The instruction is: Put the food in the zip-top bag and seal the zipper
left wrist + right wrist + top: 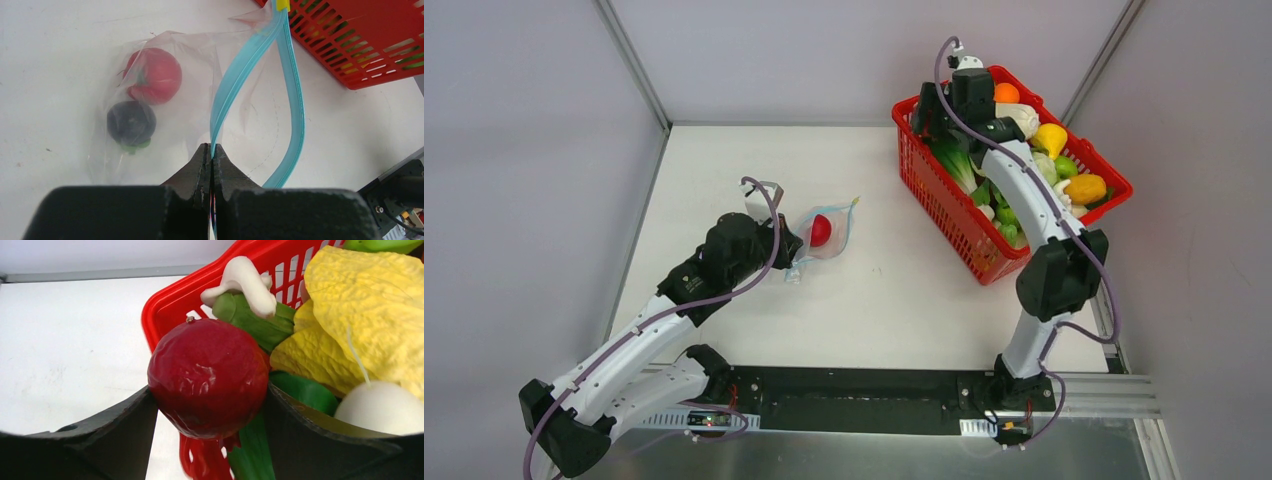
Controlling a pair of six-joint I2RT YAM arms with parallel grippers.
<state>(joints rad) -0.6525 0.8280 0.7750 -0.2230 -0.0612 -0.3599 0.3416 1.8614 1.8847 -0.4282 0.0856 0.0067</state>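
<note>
The clear zip-top bag (165, 90) hangs from my left gripper above the white table (894, 290), also in the top view (824, 235). Inside it sit a red tomato (152, 75) and a dark purple ball (131, 122). Its teal-blue zipper (240, 75) is parted into two strips, so the mouth gapes open. My left gripper (211, 147) is shut on the near strip of the zipper. My right gripper (210, 405) is over the red mesh basket (944, 190) and grips a dark red round fruit (207, 377), held above the basket's corner (170, 305).
The basket holds several toy foods: yellow leafy cabbage (360, 305), a white radish (385, 407), green leaves (250, 320), a yellow lemon (1051, 138), an orange piece (1006, 93). Grey walls enclose the table on three sides. The basket's side (370, 45) lies close beyond the bag.
</note>
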